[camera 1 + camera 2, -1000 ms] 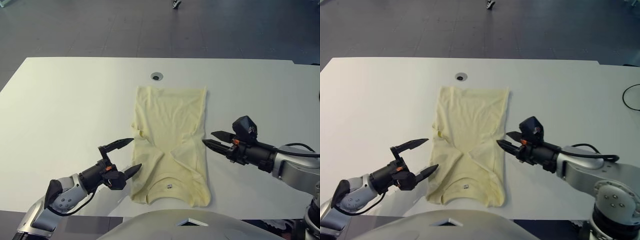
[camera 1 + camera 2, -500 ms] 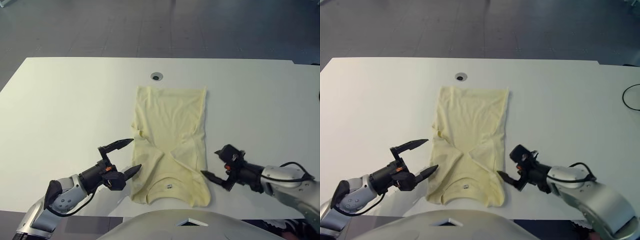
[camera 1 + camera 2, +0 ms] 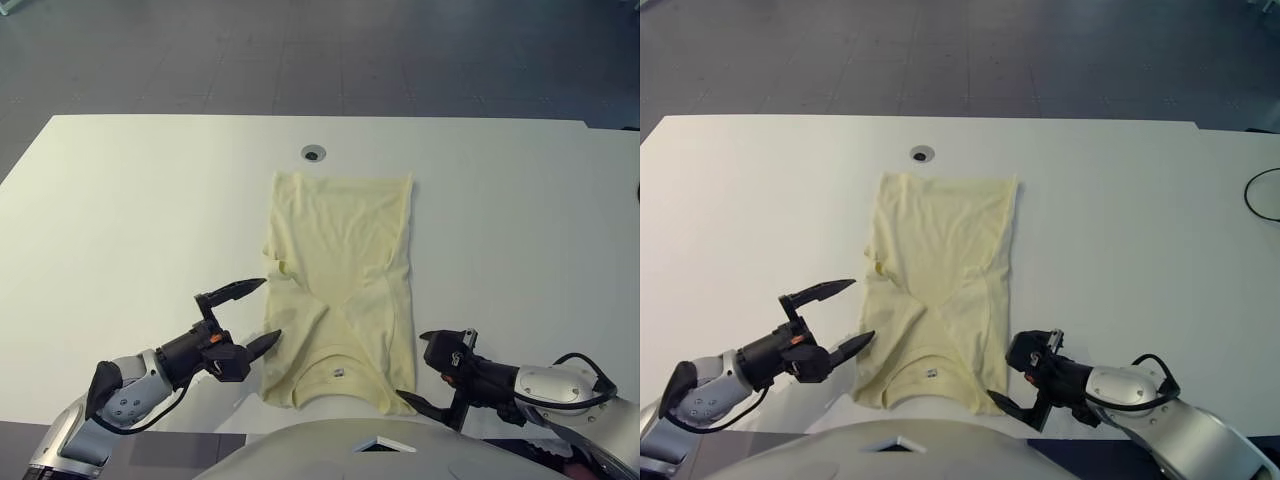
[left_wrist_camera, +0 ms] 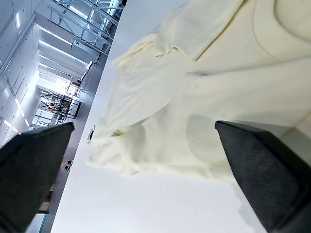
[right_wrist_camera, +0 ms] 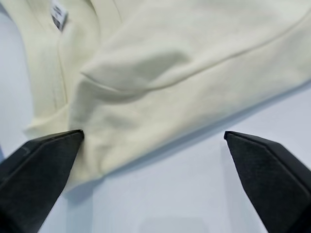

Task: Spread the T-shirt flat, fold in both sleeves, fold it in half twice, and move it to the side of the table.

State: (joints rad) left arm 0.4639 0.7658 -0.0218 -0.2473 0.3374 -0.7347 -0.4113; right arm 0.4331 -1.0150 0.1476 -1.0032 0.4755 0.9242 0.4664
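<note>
T-shirt (image 3: 340, 260) flat on table (image 3: 130, 200), sleeves folded in. Left gripper (image 3: 272, 308) wide open beside collar end, empty. Right gripper (image 3: 412, 366) open at near corner, empty.

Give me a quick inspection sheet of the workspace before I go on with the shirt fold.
Surface: white table, with a round hole beyond the shirt.
Job's things: pale yellow T-shirt lying flat lengthwise, both sleeves folded in, collar toward the robot; not yet folded in half.
Clutter: nothing seen.
Grippers: left gripper open at the shirt's near left edge; right gripper open at its near right corner; neither holds cloth.
Cables: black cable on the right arm; a black loop lying on the table at the far right.
Surroundings: dark tiled floor.
</note>
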